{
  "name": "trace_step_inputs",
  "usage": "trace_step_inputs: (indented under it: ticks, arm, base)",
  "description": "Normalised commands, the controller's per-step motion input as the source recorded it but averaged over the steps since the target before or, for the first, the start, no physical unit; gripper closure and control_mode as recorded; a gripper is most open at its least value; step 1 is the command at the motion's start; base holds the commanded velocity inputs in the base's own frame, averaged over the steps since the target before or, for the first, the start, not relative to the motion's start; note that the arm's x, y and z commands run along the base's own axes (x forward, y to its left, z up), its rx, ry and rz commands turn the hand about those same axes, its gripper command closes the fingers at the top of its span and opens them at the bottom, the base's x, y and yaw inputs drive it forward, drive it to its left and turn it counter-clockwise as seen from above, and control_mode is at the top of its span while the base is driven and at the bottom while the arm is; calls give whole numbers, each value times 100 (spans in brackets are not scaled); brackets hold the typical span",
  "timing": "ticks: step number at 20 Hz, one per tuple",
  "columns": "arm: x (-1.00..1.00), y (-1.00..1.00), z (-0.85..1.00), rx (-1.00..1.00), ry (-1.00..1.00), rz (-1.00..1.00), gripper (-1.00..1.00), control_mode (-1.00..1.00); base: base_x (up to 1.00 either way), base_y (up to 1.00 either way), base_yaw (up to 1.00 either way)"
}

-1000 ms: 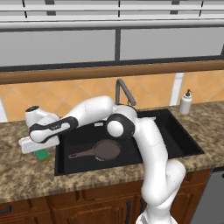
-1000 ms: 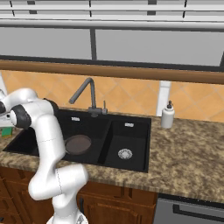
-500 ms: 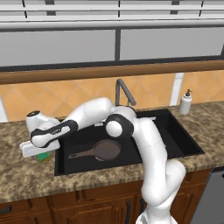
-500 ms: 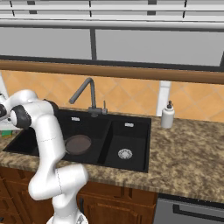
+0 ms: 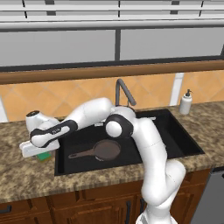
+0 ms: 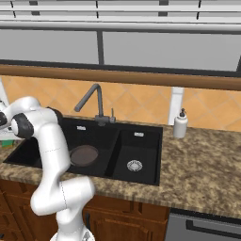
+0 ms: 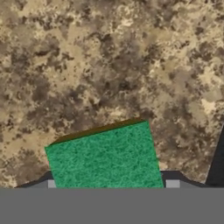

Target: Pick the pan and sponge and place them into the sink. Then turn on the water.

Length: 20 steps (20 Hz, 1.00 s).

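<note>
Arm sunk lower over sponge point(image 7: 105, 155) vs 1 s ago; gripper point(image 5: 40, 152) now right down on it, counter point(image 7: 109, 65) left of sink point(image 5: 175, 144). Fingertips point(image 7: 51, 184) flank sponge, jaws narrowing; firm clamp yet? can't tell. Means sponge pick underway. Pan point(image 5: 105, 150) already in large basin, unmoved. Count: 1 pan, 1 sponge, 2 basins, 1 faucet point(image 5: 124, 91), 1 soap bottle point(image 5: 186, 103). No water yet.
</note>
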Motion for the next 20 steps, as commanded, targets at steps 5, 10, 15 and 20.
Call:
trace_step_inputs:
  ticks: [5,10,15,20]
  arm:
    - [-10,-39,-3,0,0,0,100,-100]
    - [-5,-55,13,2,-3,0,100,-100]
    - [0,-95,20,11,0,-1,100,-100]
    - [0,-100,3,9,0,-3,100,-100]
  base:
    - [0,0,0]
    - [0,0,0]
    - [0,0,0]
    - [0,0,0]
